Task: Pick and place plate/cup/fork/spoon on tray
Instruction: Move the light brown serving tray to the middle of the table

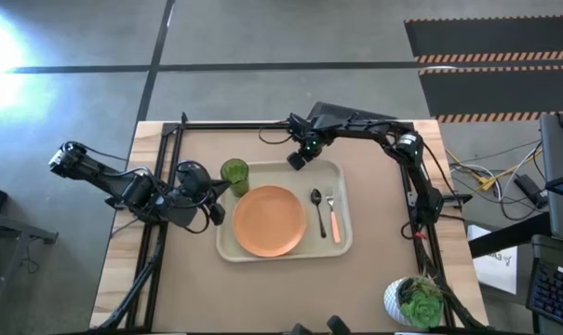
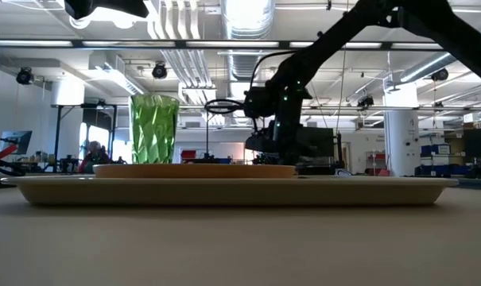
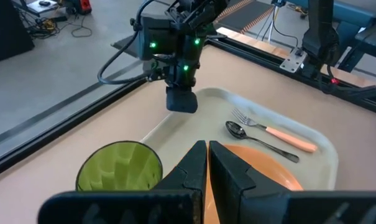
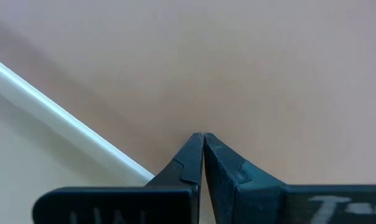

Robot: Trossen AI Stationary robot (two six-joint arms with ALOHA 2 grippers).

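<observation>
The cream tray (image 1: 348, 244) lies mid-table and holds everything. The orange plate (image 1: 269, 220) rests flat in its middle. The green cup (image 1: 234, 174) stands upright in its far left corner. The dark spoon (image 1: 317, 210) and the pink-handled fork (image 1: 333, 218) lie side by side on the tray's right part. My left gripper (image 3: 208, 148) is shut and empty, held up left of the tray beside the cup. My right gripper (image 4: 203, 137) is shut and empty, pointing down over the tray's far rim (image 4: 63, 118).
A white pot with a green plant (image 1: 413, 300) stands at the table's near right corner. Black frame rails (image 1: 234, 125) run along the table's far, left and right sides. Bare tabletop lies in front of the tray.
</observation>
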